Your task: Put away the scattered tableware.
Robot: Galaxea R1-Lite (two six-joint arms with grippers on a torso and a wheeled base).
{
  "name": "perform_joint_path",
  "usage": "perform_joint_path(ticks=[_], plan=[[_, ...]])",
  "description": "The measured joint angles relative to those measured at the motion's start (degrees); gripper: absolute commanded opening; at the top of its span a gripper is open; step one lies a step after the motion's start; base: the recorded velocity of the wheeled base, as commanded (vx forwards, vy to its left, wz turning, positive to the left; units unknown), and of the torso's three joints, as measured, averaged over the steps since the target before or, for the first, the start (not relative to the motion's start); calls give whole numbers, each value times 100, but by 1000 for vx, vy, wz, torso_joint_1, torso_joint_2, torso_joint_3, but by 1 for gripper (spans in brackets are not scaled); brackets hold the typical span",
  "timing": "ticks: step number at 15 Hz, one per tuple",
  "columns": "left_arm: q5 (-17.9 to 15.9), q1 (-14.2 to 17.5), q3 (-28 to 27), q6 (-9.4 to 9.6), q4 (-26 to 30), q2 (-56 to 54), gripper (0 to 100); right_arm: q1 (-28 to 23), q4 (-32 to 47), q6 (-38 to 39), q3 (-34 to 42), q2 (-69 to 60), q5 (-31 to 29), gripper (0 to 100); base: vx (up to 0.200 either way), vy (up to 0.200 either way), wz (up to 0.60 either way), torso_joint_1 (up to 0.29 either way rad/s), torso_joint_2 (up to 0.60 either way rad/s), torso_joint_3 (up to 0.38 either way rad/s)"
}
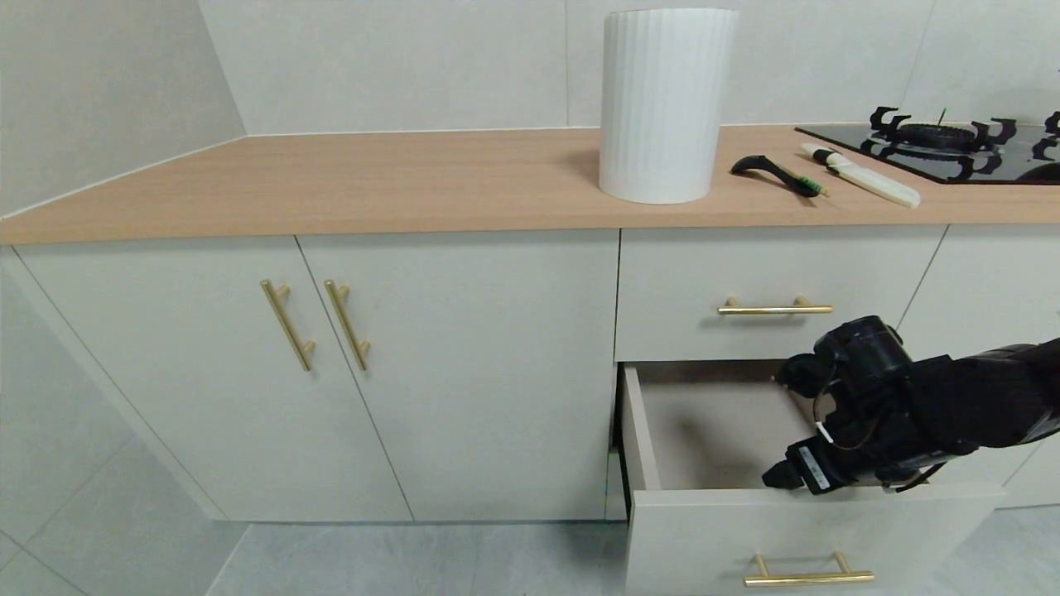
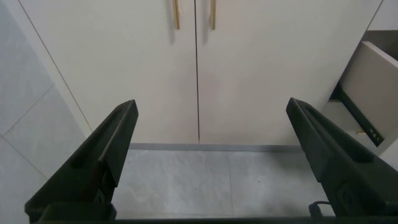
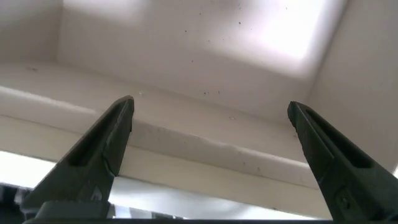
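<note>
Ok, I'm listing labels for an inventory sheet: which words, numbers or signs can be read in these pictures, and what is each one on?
No text here can be read.
White sticker on the right arm: dark print, too small to read.
White ribbed cylinder, knife, peeler, open drawer: no print shows.

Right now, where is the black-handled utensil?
The black-handled utensil lies on the countertop, right side of the head view, between the white ribbed cylinder and the white utensil.
</note>
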Motion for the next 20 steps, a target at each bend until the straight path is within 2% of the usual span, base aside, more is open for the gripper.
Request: perform_joint_path(ticks=[7, 13, 20], plan=[[0, 0, 0, 0, 0, 2, 100, 150, 1172, -567, 28, -293, -13, 100, 0, 0, 0, 0, 0, 0], [2, 0, 0, 0, 0, 0, 100, 649, 2187, -739, 100, -601, -294, 100, 0, 0, 0, 0, 0, 0], [2, 0, 0, 0, 0, 0, 100, 1215, 2653, -930, 375, -795, -611, 100, 0, 0, 0, 0, 0, 0]])
